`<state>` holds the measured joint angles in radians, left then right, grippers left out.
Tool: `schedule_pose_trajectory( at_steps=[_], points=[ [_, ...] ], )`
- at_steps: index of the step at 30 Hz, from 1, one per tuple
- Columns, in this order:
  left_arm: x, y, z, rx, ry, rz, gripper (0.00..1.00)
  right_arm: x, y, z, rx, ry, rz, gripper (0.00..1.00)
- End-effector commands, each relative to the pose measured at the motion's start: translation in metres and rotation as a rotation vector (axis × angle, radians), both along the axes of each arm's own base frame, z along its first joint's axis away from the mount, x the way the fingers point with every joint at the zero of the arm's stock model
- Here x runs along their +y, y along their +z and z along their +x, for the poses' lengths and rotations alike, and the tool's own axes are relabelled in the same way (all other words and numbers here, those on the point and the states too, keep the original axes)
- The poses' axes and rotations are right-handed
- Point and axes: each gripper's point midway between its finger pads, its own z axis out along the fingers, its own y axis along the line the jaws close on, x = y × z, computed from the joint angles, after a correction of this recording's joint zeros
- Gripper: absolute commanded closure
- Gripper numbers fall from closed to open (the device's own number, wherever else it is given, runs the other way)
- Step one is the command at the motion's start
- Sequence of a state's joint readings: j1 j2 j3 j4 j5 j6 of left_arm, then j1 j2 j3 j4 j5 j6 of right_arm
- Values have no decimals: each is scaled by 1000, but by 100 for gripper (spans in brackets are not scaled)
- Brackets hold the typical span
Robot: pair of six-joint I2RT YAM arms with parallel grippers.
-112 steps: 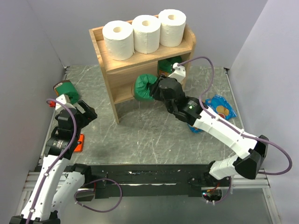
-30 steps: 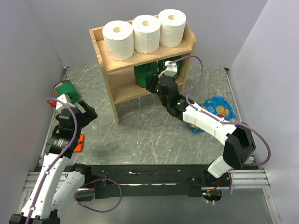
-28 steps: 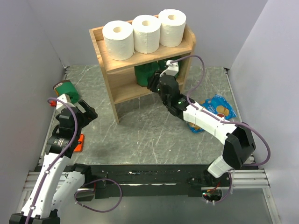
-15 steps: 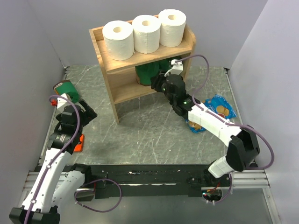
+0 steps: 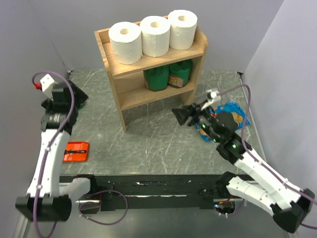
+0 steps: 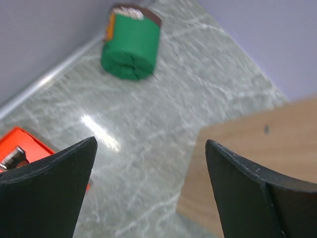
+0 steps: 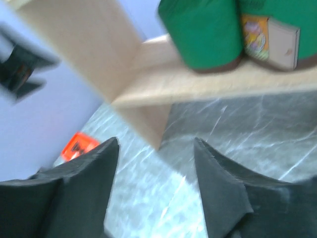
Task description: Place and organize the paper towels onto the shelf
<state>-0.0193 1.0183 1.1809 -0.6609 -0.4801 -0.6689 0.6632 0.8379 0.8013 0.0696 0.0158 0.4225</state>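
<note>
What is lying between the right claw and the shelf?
Nothing; the top view shows only bare table between the right claw and the shelf.

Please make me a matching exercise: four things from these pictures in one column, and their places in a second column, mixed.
1 paper towels
2 pair of green packages
3 orange box
4 blue bag

A table, by the right arm
B top tier of the shelf
C table, by the left arm
D lower tier of the shelf

Pairs: 1-B, 2-D, 3-C, 4-A
</note>
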Motion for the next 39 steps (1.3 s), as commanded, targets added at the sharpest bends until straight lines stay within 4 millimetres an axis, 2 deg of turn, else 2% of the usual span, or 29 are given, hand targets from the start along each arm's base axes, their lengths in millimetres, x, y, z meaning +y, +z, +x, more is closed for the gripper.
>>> schedule_pose_trajectory(
  at_steps=[1, 2, 4, 6, 7, 8, 11, 13, 15, 16, 17, 18, 19, 21, 25, 30, 32, 39],
  points=[
    [42, 9, 23, 55, 91, 72, 3, -3, -25, -39, 15, 119, -17, 22],
    [47, 16, 28, 56, 83, 95, 3, -8, -21, -46, -4, 123, -2, 18],
    [59, 10, 44, 85, 83, 132, 3, -13, -30, -53, 10, 124, -13, 8],
    [67, 10, 54, 117, 64, 191, 3, -19, -27, -60, -13, 126, -3, 2],
    [73, -1, 61, 151, 78, 195, 3, -21, -27, -62, -19, 124, 2, 1],
    [77, -4, 66, 154, 95, 187, 4, -25, -23, -66, -38, 118, 15, 0],
    [78, -23, 89, 147, 63, 119, 3, -31, -29, -70, -47, 102, 18, 0],
    [76, -36, 98, 143, 65, 67, 1, -33, -34, -70, -48, 95, 12, 1],
    [68, -44, 110, 52, 49, 10, 1, -35, -36, -70, -53, 88, 3, 0],
    [64, -32, 111, -45, 43, -5, 1, -35, -37, -69, -52, 86, -3, 0],
    [62, -57, 105, -74, 88, -88, 2, -36, -38, -69, -53, 85, -14, 1],
    [64, -43, 112, -191, 99, -120, 1, -35, -36, -70, -54, 89, -20, 0],
    [62, -52, 107, -217, 97, -173, 4, -35, -37, -69, -50, 89, -28, 0],
    [59, -47, 115, -312, 118, -276, 8, -35, -36, -69, -57, 95, -38, 0],
    [61, -76, 127, -310, 180, -428, 7, -33, -39, -67, -58, 95, -45, 0],
    [75, -78, 128, -444, 276, -485, 9, -30, -41, -62, -58, 95, -64, 0],
    [79, -88, 131, -440, 302, -526, 9, -28, -40, -59, -62, 94, -67, 1],
    [86, -104, 140, -439, 325, -534, 7, -20, -39, -53, -58, 108, -68, 0]
  ],
)
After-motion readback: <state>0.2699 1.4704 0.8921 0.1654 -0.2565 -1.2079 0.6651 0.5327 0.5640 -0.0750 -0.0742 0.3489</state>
